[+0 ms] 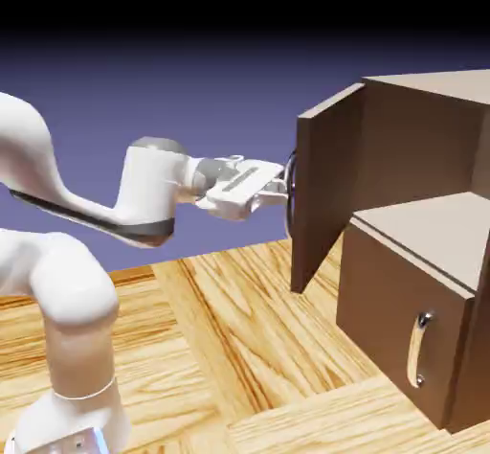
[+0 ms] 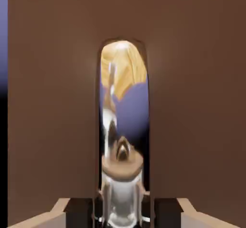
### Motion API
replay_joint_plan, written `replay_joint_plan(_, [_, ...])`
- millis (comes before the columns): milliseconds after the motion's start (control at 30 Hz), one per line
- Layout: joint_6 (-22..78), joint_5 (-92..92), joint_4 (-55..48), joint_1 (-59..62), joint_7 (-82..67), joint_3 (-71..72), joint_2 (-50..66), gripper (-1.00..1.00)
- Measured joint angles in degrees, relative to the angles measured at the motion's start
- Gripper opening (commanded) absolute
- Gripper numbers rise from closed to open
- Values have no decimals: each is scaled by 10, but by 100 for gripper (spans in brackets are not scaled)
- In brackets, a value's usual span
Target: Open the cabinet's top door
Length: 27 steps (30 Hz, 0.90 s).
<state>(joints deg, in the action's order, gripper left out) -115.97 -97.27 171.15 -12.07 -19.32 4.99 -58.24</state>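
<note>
backdrop: blue-violet, black above | surface (image 1: pixel 220 337): light wood-grain, parquet-like

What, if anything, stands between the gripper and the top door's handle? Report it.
Nothing visible: the white two-finger gripper has its grey fingertips on either side of the curved silver bar handle of the brown upper door, closed on it.

You're seeing a dark-brown top door (image 1: pixel 325 179), a mirror-silver handle (image 2: pixel 123 126) reflecting yellow and blue-violet, a white arm (image 1: pixel 148 189) with grey bands, and a golden, brown-streaked wood-grain surface (image 1: pixel 230 318).
</note>
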Motion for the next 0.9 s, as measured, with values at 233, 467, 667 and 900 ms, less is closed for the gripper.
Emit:
replay_joint_plan(233, [139,174,-38,-30,1,132,55,-100])
replay_joint_plan(467, [310,331,-147,-12,35,272,183,-100])
replay_joint_plan(667, [451,408,-266,38,80,369,308,-100])
replay_joint_plan(900, [603,448,-397,87,150,449,453,-100])
